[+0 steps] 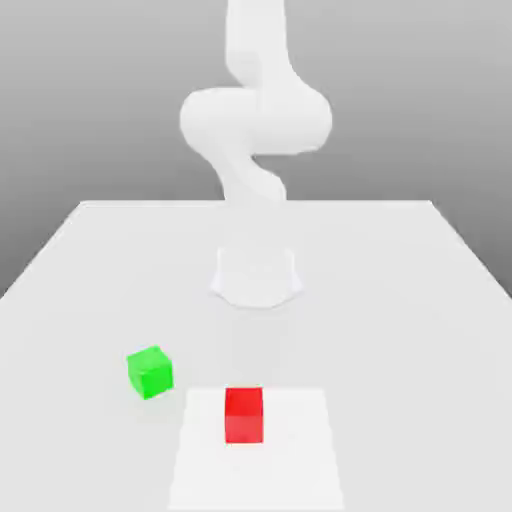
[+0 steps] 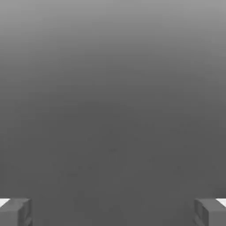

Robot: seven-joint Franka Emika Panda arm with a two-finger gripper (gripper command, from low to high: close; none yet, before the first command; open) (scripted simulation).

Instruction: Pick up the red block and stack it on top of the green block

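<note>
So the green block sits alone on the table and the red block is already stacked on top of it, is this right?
Not quite. The green block does sit alone on the table, but the red block is not stacked on it: it rests on the table apart from it, toward the exterior view's right, as the exterior view shows.

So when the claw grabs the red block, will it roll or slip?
The red block is a flat-faced cube resting squarely on the table, so it likely won't roll. Its plain matte faces probably grip well. It looks rigid, and the wide-open claw should clear it.
</note>
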